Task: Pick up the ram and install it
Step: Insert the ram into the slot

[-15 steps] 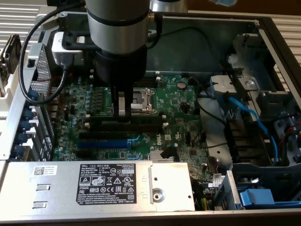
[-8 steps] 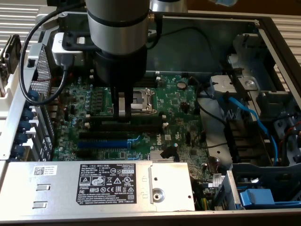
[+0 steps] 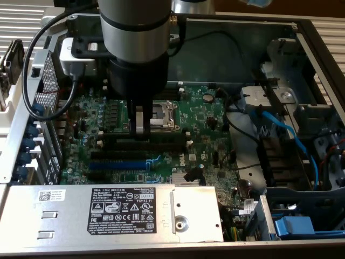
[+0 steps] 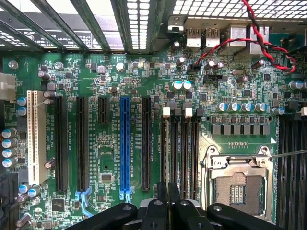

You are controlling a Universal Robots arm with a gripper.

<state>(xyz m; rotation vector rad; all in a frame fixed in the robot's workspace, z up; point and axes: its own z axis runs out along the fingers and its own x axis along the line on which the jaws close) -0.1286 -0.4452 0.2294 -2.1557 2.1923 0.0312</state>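
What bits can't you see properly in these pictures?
- Whether the gripper holds the ram: exterior view, the arm blocks the spot.
- Small print on the black label: exterior view, too small to read.
- Processor socket: wrist view, partly covered by the gripper.

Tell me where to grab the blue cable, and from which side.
Probably best to grip the blue cable mid-span, where it arcs free over the dark bay, away from its ends. Come from above: the case is open at the top, while brackets and walls crowd the cable's sides.
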